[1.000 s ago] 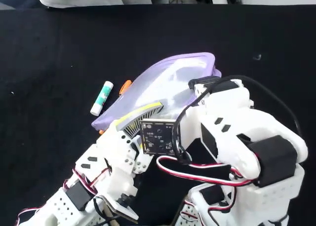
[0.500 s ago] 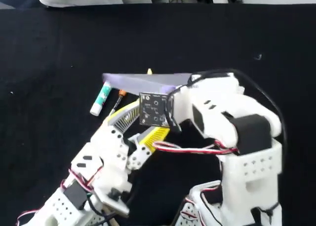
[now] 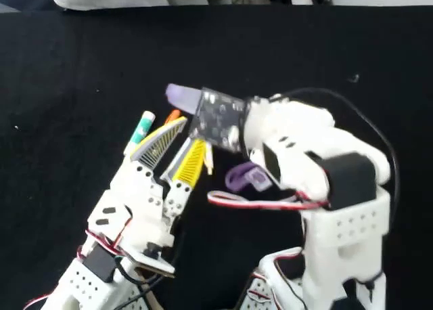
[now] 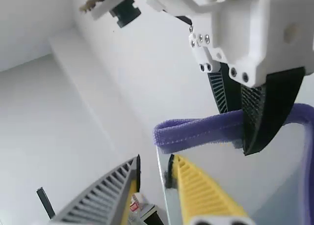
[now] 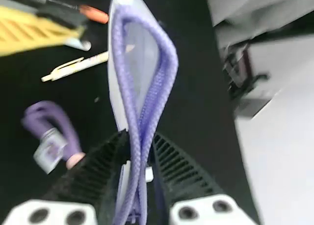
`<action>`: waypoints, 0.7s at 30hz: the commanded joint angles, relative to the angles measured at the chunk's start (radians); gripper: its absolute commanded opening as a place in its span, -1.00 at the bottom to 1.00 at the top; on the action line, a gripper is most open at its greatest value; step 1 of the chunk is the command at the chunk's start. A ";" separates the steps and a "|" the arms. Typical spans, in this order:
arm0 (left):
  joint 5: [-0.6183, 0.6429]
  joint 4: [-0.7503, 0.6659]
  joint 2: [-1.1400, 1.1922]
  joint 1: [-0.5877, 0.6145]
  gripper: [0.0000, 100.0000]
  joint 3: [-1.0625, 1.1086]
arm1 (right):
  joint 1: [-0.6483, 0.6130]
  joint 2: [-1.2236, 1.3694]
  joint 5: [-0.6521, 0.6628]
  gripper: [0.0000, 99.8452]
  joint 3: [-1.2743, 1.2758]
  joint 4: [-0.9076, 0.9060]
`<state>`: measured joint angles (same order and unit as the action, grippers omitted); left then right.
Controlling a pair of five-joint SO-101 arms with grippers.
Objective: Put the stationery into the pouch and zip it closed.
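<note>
The right hand point(image 5: 137, 139) was clamped on the purple zip band of the pouch point(image 5: 169, 68) and held it edge-up off the table point(image 3: 67, 53). A glue stick point(image 3: 140, 130) and a white pen point(image 5: 78, 65) lay loose on the table nearby. The left hand point(image 3: 177, 151) hung near the pouch, its fingers nearly closed and empty. The pouch looked light and limp, with a slick clear wall, so the stitched band seemed the surer place to hold. Whether the zip stood open was hard to tell.
</note>
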<state>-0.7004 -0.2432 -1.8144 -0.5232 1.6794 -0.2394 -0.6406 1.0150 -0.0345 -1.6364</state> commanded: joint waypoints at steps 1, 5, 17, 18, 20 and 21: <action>0.011 -0.017 -0.011 0.044 -0.76 0.016 | 0.031 0.110 -0.103 -0.98 -0.209 -0.110; 0.011 -0.017 -0.011 0.074 -0.76 0.015 | 0.101 0.226 -0.242 -0.98 -0.418 -0.129; 0.308 0.006 -0.011 0.205 -0.76 0.019 | 0.124 0.475 -0.430 -0.98 -0.539 -0.129; 0.341 0.035 -0.011 0.222 -0.76 0.013 | 0.127 0.496 -0.445 -0.98 -0.539 -0.129; 0.405 0.097 -0.011 0.257 -0.76 0.005 | 0.144 0.539 -0.465 -0.98 -0.539 -0.129; 0.436 0.127 -0.011 0.280 -0.76 0.001 | 0.149 0.555 -0.468 -0.98 -0.539 -0.129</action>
<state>-0.3475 -0.1741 -1.8144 -0.2931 1.6794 -0.1151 -0.1097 0.5746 -0.5271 -1.7361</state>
